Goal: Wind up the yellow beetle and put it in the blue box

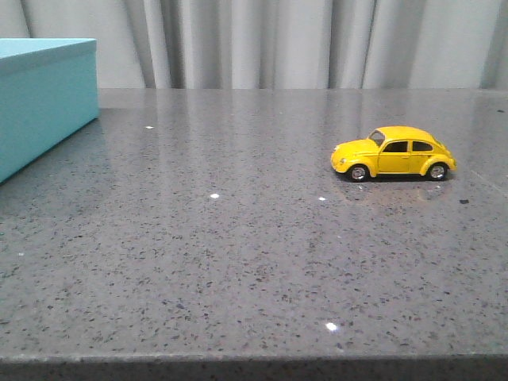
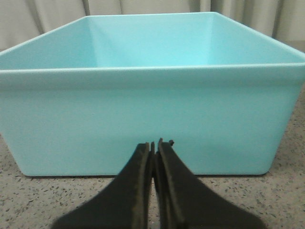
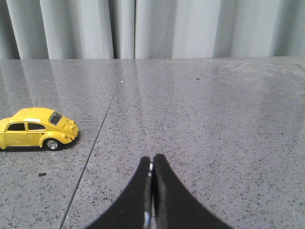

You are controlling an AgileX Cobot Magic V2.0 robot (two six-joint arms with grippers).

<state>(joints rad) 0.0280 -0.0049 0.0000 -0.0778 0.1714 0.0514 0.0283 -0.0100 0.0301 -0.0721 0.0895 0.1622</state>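
Observation:
The yellow beetle (image 1: 394, 154) stands on its wheels on the grey table at the right, nose to the left. It also shows in the right wrist view (image 3: 37, 128), off to one side of my right gripper (image 3: 152, 160), which is shut and empty, well apart from the car. The blue box (image 1: 44, 99) stands at the far left, open-topped and empty inside as seen in the left wrist view (image 2: 152, 95). My left gripper (image 2: 155, 144) is shut and empty, low over the table just in front of the box's near wall. Neither gripper shows in the front view.
The grey speckled table (image 1: 238, 254) runs to a front edge at the bottom of the front view. A seam line (image 3: 95, 138) crosses the tabletop near the car. Grey curtains (image 1: 302, 40) hang behind the table.

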